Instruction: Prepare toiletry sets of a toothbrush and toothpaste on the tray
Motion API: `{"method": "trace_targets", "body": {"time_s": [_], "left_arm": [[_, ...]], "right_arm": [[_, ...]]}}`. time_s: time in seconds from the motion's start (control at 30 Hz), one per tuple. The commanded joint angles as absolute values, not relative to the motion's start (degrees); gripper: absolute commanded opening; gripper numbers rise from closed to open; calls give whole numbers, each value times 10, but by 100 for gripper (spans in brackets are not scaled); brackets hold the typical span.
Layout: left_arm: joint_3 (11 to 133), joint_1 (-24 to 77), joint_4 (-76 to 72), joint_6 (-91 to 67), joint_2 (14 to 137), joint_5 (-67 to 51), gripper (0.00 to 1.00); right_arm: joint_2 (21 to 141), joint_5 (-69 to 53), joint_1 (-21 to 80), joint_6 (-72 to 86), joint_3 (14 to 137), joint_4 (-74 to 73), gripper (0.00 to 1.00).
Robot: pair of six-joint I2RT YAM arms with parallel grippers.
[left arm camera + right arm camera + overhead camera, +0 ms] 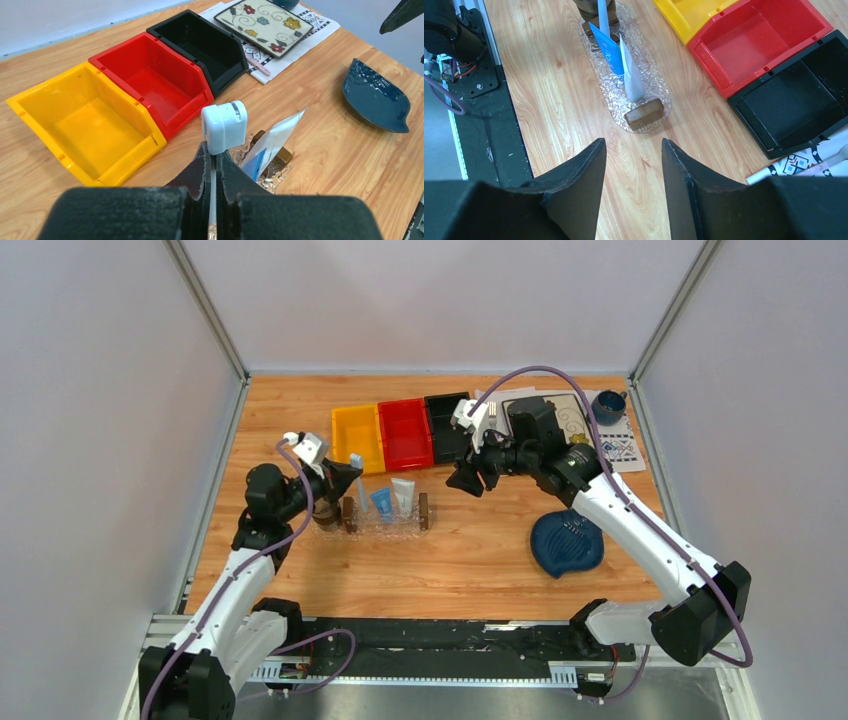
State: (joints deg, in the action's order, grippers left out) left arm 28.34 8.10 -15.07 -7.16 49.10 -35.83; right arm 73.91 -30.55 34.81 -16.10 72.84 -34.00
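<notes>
The left arm reached forward with its elbow bent. The left end effector (214, 167) was pinched tight on the toothbrush (224, 125), which stood nearly upright over the left end of the tray (400, 528) — whether its lower tip touched the tray I could not tell. The right arm stretched in from the other side. The right end effector (633, 150) hung above the bare desk (480, 560) just right of the tray, its fingers partway apart with nothing between them.

From overhead, the toothpaste sat in the tray as two tubes side by side, the blue tube (381, 502) to the left of the white-grey tube (404, 496). The right wrist camera showed both leaning with their crimped ends up, and a brown block (644, 113) at the tray's near end. Only the left wrist camera gave the brush's whitish head close up. Behind it were the yellow bin (95, 125), red bin (155, 85) and black bin (205, 47) in a row, the floral plate (262, 22) and the dark blue leaf dish (375, 97).

The blue tube carried white lettering — too small to read.
</notes>
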Motion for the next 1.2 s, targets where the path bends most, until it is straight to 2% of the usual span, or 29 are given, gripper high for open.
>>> {"method": "trace_targets", "body": {"time_s": [0.0, 1.17], "left_arm": [[274, 76, -195, -60, 495, -374, 0], [210, 76, -309, -40, 542, -378, 0]], "right_arm": [[722, -316, 345, -157, 724, -310, 48], [718, -329, 345, -156, 722, -304, 49]]}}
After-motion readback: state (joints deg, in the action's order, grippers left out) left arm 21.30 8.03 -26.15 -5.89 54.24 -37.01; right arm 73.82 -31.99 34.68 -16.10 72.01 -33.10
